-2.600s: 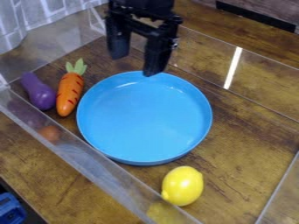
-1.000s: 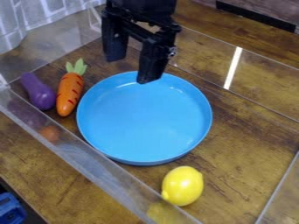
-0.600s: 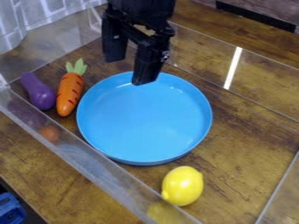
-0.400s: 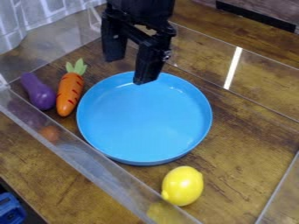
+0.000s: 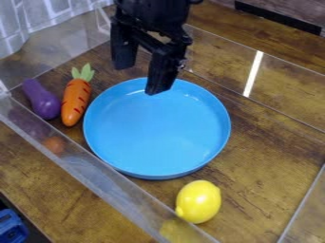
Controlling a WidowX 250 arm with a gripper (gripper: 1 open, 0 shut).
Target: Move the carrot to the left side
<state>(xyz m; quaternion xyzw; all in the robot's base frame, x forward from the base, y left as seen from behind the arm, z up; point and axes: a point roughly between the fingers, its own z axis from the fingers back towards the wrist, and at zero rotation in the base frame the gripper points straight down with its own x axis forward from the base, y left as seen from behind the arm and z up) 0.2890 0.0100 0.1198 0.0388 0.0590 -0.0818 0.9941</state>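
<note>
at the upper middle of the frame, over the far rim of the blue plate (image 5: 159,127), i hold my black jaws (image 5: 139,76) wide apart, one finger toward the picture's left and the other toward its right, with nothing between them. the carrot (image 5: 76,98) is at the left of the frame, on the wooden table (image 5: 257,177), between the purple eggplant (image 5: 42,99) and the plate, outside the rim.

how far along am i? the carrot lies toward the left side of the picture, off the plate, and i have no grip on it. if that spot is the left side the task means, the move is done, and what is left is to draw my jaws clear. if the left side means some place farther over, the grasp, the carry and the release are all left to do. these pictures do not tell me which, though i lean toward done, since the carrot lies to the left of the plate and my jaws are free. if i do have to go back for it, i would need to come down with care, because the eggplant is close by and i could nudge it.

the carrot itself looks like a small toy, bright orange and tapered, with darker marks across its body. its leafy green top points up the frame, and its narrow end points down the frame, slightly toward the left. it lies flat on its side. down at the lower right of the middle, the yellow lemon (image 5: 199,201) sits well apart from it.
</note>
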